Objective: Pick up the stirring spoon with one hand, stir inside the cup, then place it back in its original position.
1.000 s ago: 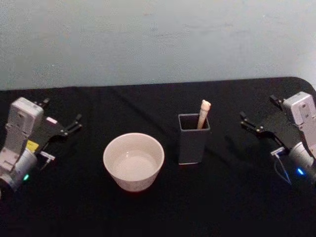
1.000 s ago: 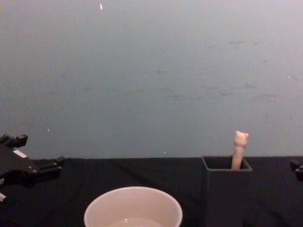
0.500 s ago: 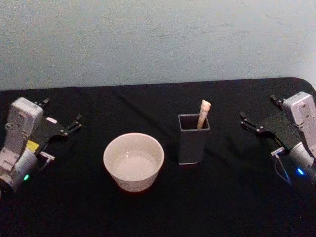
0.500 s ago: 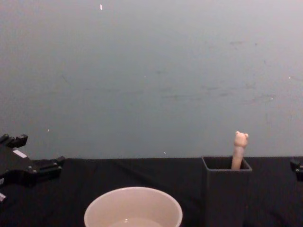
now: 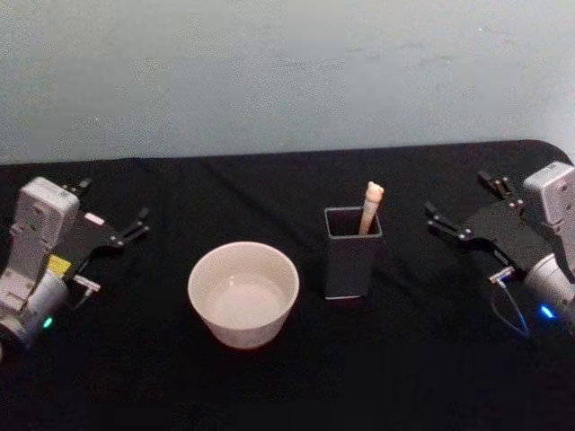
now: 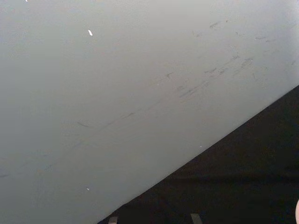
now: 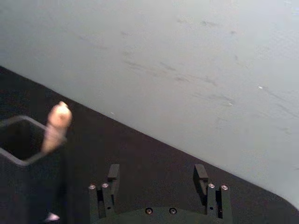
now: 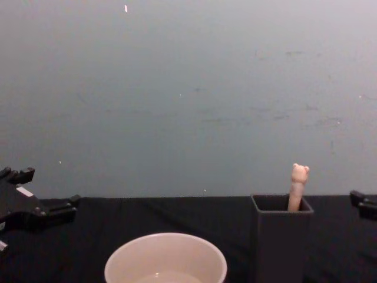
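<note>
The stirring spoon stands upright in the dark grey square holder, its bear-head knob poking above the rim. Left of the holder sits the cream-white cup, with a pale inside. My right gripper hovers open to the right of the holder, fingers pointing toward it with nothing between them. In the right wrist view the spoon and holder rim lie ahead of that gripper. At the table's far left, my left gripper rests open and empty.
A black cloth covers the table, and a plain grey-blue wall stands behind it. The table's rounded corner is at the back right. In the chest view a finger of the right gripper shows at the right edge.
My right gripper has moved left, closer to the holder and spoon. The left arm, cup, holder and spoon have stayed put.
</note>
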{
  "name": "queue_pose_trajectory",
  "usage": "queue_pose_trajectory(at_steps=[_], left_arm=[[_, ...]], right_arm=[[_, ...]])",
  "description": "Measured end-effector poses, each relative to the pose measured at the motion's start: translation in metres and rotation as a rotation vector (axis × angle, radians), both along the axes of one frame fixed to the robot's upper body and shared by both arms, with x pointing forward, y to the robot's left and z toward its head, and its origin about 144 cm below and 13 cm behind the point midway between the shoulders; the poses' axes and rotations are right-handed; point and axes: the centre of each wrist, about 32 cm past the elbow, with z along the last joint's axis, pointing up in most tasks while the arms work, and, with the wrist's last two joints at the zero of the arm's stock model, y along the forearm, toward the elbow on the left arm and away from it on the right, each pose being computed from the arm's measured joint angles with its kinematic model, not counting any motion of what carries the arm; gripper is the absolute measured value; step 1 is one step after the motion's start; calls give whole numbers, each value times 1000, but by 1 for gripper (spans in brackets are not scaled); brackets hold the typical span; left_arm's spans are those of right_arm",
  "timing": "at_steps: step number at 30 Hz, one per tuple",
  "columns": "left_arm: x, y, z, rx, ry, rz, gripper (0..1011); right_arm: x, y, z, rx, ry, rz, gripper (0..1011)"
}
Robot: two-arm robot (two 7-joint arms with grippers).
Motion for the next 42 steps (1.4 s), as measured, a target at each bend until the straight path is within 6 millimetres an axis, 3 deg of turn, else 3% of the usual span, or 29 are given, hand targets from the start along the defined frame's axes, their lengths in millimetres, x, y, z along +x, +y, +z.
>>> queue_pose_trajectory(at_steps=[18, 42], left_arm=[[0, 0, 0, 0, 0, 0, 1001], [0, 0, 0, 0, 0, 0, 1001]], right_arm=[[-4, -7, 17, 229, 106, 274, 1002], [42, 31, 9, 281, 158, 330, 1002]])
